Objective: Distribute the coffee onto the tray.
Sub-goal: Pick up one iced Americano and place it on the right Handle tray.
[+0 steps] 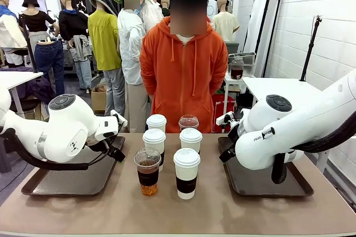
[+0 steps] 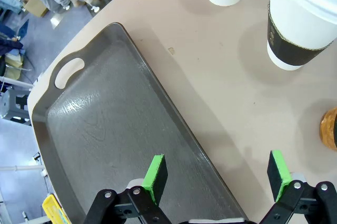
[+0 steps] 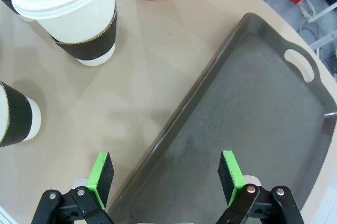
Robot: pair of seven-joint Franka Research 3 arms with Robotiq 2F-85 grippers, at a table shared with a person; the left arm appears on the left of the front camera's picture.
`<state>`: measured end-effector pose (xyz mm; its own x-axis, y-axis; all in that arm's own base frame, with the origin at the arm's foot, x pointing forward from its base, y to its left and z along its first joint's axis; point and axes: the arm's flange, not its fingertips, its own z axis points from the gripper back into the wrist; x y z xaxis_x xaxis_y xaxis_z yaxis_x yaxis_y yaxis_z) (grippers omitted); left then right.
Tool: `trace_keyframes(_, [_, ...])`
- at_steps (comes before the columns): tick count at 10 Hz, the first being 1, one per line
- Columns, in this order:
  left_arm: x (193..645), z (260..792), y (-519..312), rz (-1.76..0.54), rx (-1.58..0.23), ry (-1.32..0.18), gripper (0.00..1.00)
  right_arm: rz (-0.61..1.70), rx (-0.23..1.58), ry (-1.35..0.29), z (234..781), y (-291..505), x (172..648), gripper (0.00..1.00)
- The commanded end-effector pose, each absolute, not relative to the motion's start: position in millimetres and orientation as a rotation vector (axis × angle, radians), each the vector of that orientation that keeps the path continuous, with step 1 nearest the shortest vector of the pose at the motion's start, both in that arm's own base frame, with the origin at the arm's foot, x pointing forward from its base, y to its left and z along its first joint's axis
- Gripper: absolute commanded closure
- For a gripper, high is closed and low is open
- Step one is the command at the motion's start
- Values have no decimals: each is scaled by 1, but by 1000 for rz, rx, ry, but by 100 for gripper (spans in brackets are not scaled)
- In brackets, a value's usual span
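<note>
Several coffee cups stand grouped at mid-table: white lidded cups with dark bands, such as the front one point(image 1: 186, 173), and two clear dome-lidded cups of brown liquid point(image 1: 148, 171) point(image 1: 188, 122). A dark tray lies on each side, left point(image 1: 67, 181) and right point(image 1: 267, 184), both bare. My left gripper point(image 2: 217, 174) hangs open over the left tray's point(image 2: 95, 129) inner rim, with a white cup point(image 2: 300, 19) ahead of it. My right gripper point(image 3: 165, 174) is open above the right tray's point(image 3: 263, 113) inner rim, a white cup point(image 3: 73, 13) ahead. Neither holds anything.
A person in an orange hoodie point(image 1: 183, 75) stands at the table's far edge, hands out of sight. Both white arms fold low over the trays' inner ends. Bare tabletop point(image 1: 167, 215) lies in front of the cups.
</note>
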<state>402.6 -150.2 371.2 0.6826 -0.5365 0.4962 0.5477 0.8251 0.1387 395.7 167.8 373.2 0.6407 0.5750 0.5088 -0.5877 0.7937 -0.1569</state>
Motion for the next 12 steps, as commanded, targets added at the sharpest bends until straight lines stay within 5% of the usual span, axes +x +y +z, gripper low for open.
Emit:
trace_keyframes(1, [403,371,-150,-608,-22,-550,0,663,24,-572,373,168,396,0])
trace_keyframes(6, [402,375,-148,-602,-22,-555,0,662,31,-565,378,165,396,0])
trace_keyframes(12, [386,491,-134,-613,39,-561,0,768,130,-595,479,147,371,0])
